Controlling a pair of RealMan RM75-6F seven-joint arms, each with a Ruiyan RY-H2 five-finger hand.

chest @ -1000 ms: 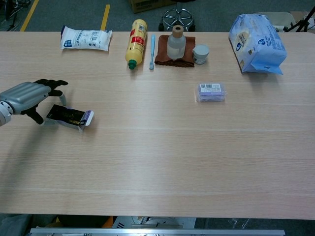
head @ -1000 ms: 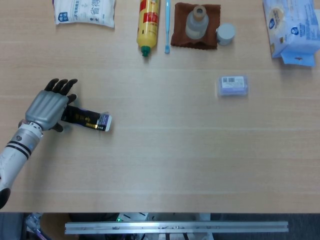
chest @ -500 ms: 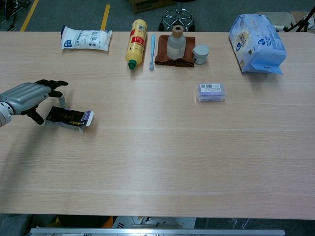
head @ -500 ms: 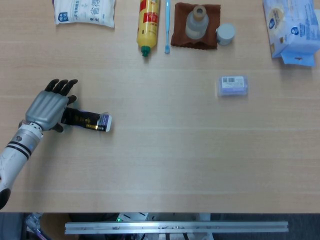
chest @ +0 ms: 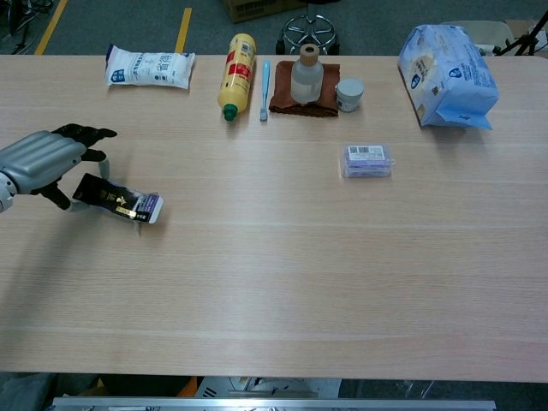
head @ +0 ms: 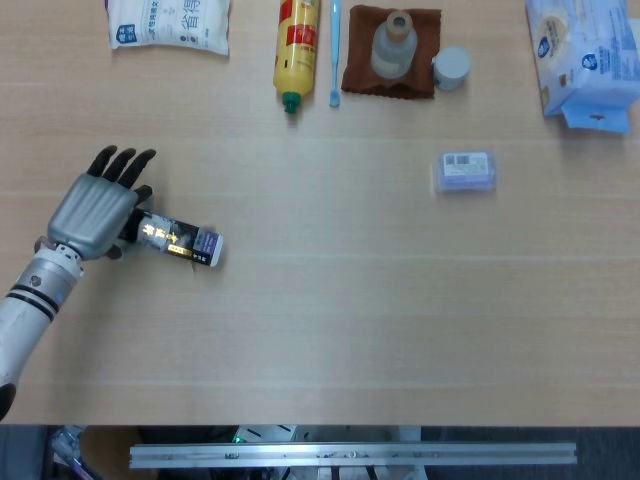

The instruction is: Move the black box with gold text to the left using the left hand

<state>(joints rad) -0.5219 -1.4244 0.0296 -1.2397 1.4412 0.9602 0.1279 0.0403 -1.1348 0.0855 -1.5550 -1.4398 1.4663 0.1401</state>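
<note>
The black box with gold text [head: 174, 239] lies on the table at the far left, slanting down to the right, with a pale flap at its right end. In the chest view the box [chest: 118, 199] shows its printed face. My left hand [head: 98, 207] sits over the box's left end with its fingers stretched out and spread toward the far edge. The thumb [chest: 56, 197] lies against the box, and one finger touches its upper edge. The left hand [chest: 44, 160] pinches the box's left end between thumb and index finger. My right hand appears in neither view.
Along the far edge lie a white packet [head: 168, 22], a yellow bottle [head: 296, 46], a blue toothbrush [head: 335, 50], a brown cloth [head: 360, 72] bearing a clear bottle [head: 396, 45], and a small grey jar [head: 452, 67]. A blue-and-white bag [head: 585, 58] is far right, a small purple box [head: 466, 171] mid-right.
The left hand's thumb and index finger have stayed on the box and begun to raise its left end. The box has turned a little, showing more of its gold-printed face.
</note>
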